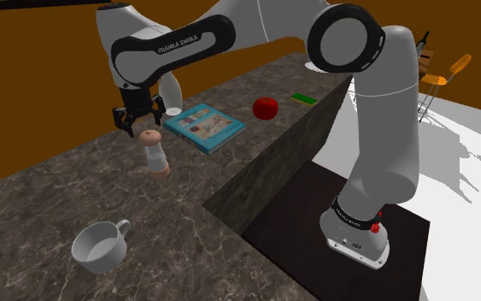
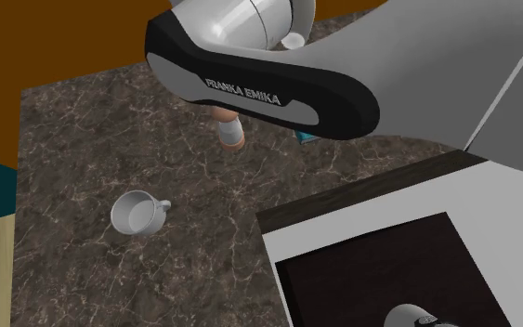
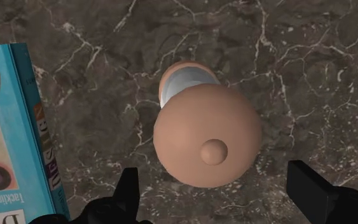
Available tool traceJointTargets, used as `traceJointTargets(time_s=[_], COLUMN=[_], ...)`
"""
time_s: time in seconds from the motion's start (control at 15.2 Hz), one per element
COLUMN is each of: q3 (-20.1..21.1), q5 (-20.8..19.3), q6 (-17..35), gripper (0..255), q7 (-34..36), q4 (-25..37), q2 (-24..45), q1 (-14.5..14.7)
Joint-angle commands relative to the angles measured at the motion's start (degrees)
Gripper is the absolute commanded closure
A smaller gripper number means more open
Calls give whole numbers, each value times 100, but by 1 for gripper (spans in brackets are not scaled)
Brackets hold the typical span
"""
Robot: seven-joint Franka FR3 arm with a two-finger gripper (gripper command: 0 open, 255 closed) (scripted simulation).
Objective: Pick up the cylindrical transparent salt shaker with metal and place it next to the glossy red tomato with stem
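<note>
The salt shaker (image 1: 154,154) stands upright on the dark marble counter (image 1: 50,197), with a pinkish-tan domed cap and a pale body. In the wrist view its cap (image 3: 206,137) lies just ahead of my gripper (image 3: 217,191), between fingers (image 3: 128,191) that stand wide apart and do not touch it. My gripper (image 1: 140,128) hovers open just above the shaker's top. The glossy red tomato (image 1: 266,108) rests farther along the counter, past the book. In the second exterior view the shaker's base (image 2: 228,128) peeks out under the arm.
A teal-covered book (image 1: 204,126) lies flat between shaker and tomato, close beside the shaker (image 3: 12,140). A grey mug (image 1: 100,246) sits near the counter's front. A small green object (image 1: 303,98) and a small white item (image 1: 173,111) lie farther back. The counter edge drops off toward the stand.
</note>
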Motion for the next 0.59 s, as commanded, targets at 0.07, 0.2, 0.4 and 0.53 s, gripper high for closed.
traceJointTargets(time_s=[0.07,0.2,0.4,0.53], q3=[-15,-24,-24,-24], q5=[-28,-44,-45,-45], q6=[192,291,290,290], gripper=[0,0,0,0], q7=[23,33,34,34], q4=[-129,-187,-185,-185], q2=[63,106,108,108], q1=[0,1,2,2])
